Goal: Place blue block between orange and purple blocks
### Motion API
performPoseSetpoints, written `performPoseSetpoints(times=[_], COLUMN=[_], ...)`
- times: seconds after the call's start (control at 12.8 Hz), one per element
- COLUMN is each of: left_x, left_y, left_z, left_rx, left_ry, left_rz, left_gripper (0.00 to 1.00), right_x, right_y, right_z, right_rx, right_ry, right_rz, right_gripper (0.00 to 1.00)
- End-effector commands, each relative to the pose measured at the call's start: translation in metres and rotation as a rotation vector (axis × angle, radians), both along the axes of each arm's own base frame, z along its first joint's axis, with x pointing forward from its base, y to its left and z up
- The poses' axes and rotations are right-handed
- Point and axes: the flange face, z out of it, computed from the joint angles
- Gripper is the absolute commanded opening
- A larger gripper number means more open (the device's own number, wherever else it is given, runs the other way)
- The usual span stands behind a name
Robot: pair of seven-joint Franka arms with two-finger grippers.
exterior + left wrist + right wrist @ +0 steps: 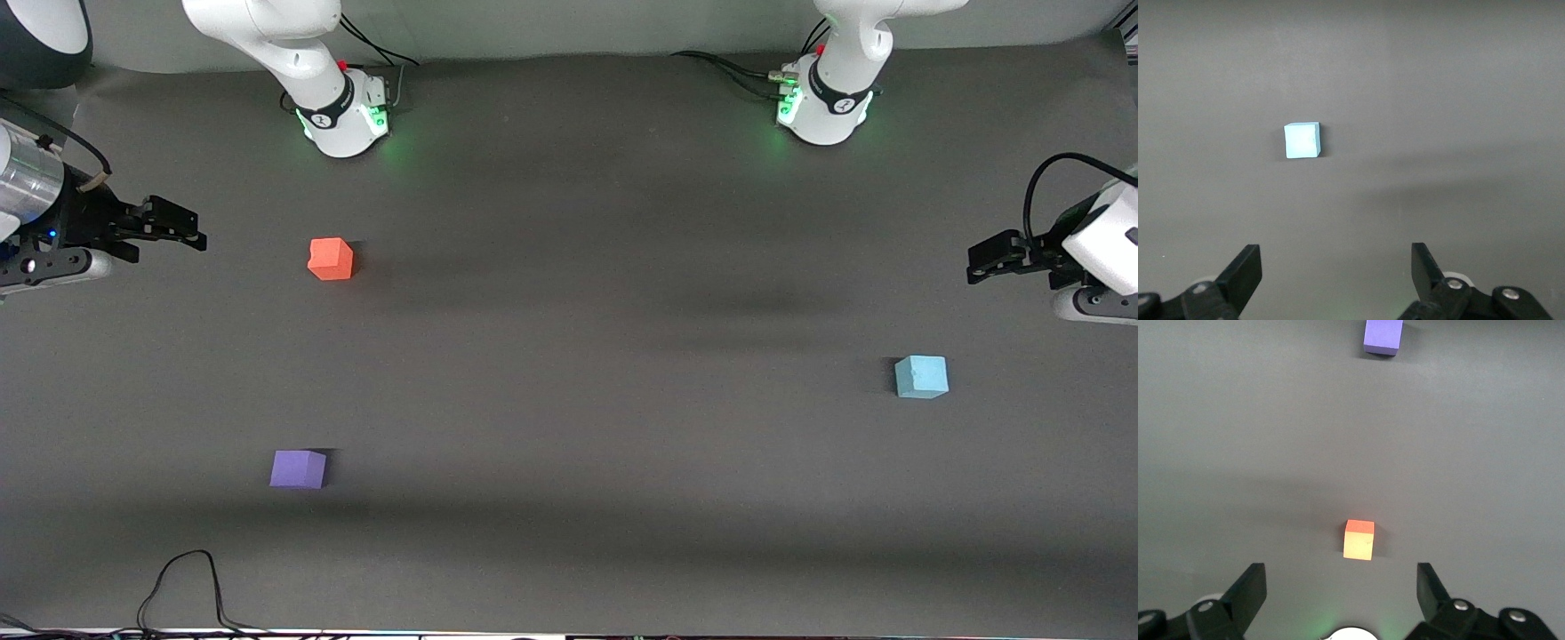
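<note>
1. I see the blue block on the table toward the left arm's end, well apart from the spread-open left gripper.
2. The right gripper is open too, holding nothing, near the orange block; the purple block lies nearer the camera.

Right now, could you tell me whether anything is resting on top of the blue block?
Nothing: the blue block has a bare top, and the open left gripper is off to one side. Its underside is hidden.

The blue block is light sky-blue. The orange block is orange-red, the purple block violet. All are plain, on a dark grey table. Both grippers are black.
</note>
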Motion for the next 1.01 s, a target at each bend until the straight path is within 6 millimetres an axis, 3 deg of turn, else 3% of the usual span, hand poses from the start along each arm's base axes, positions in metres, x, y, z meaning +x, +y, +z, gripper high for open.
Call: performPoseSetpoints(times=[0.0,0.23,0.47,0.78,0.93], left_x=[-0.007,-0.007,-0.008,-0.006,-0.007], left_y=[-0.003,-0.002,0.012,0.079,0.093], left_z=[0.004,0.002,0.002,-0.009,-0.02], left_rx=[-0.006,-0.009,-0.003,-0.001,-0.003], left_ry=[0.006,0.012,0.009,-0.01,-0.014], left_rz=[0.01,0.012,0.018,0.024,0.003], left_gripper=[1.0,1.0,1.0,1.0,1.0], right_x=[-0.005,-0.005,-0.005,-0.004,-0.004], right_y=[-0.002,-0.003,-0.003,-0.003,-0.003], right_z=[0.001,0.001,0.0,-0.003,-0.003], right_rx=[-0.001,-0.001,-0.001,-0.001,-0.001], right_ry=[-0.014,-0.011,-0.009,-0.005,-0.003], right_rz=[0.016,0.014,0.014,0.014,0.014], right_gripper=[1.0,1.0,1.0,1.0,1.0])
